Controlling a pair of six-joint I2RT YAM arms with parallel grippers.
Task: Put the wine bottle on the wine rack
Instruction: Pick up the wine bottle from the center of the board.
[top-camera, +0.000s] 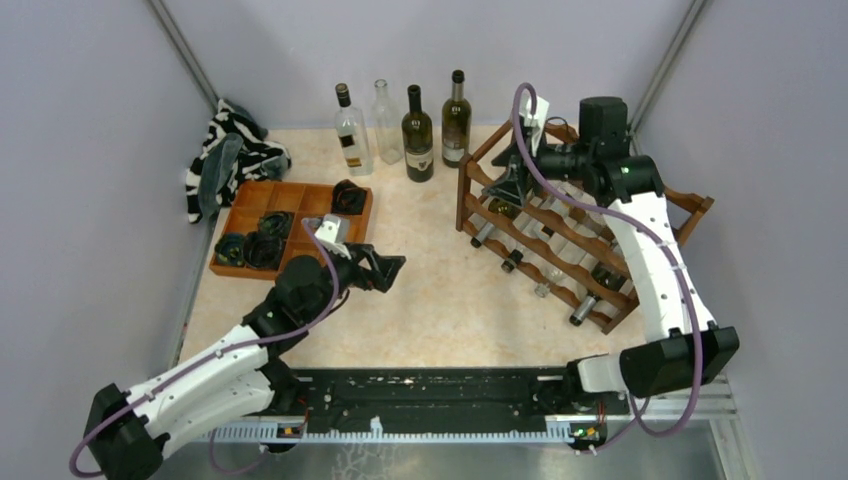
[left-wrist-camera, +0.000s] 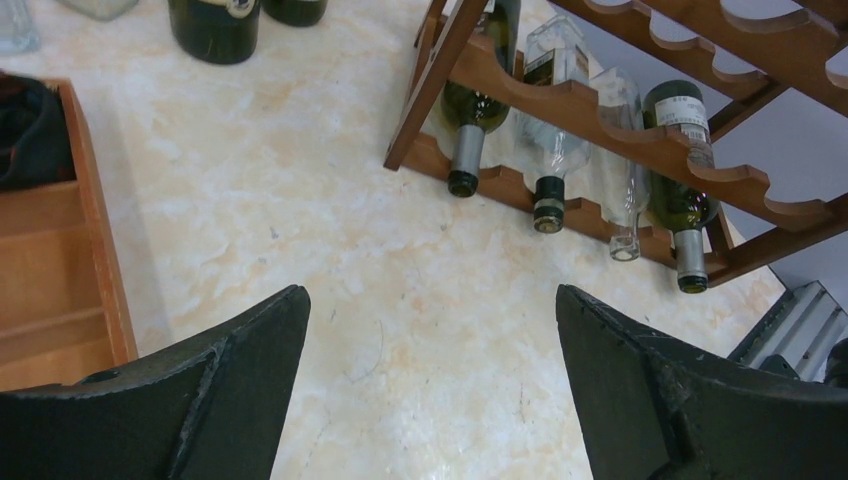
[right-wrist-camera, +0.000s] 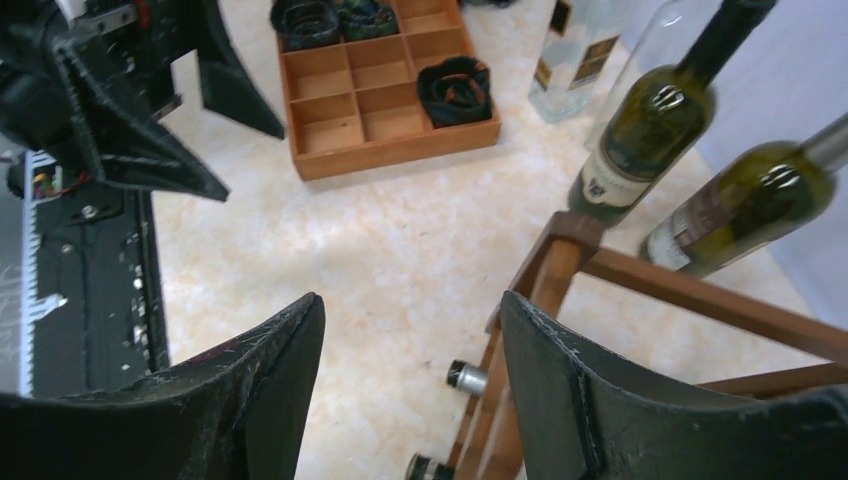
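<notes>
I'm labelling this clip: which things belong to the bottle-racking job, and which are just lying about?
Job: wine rack, racked bottles, four standing bottles.
Lying about: tray, dark rolls in it, striped cloth.

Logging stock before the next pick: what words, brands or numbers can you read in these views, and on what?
No text is legible.
Standing bottles: labels too small from overhead, blurred in the right wrist view.
Racked bottles: labels show print, too blurred to read.
</notes>
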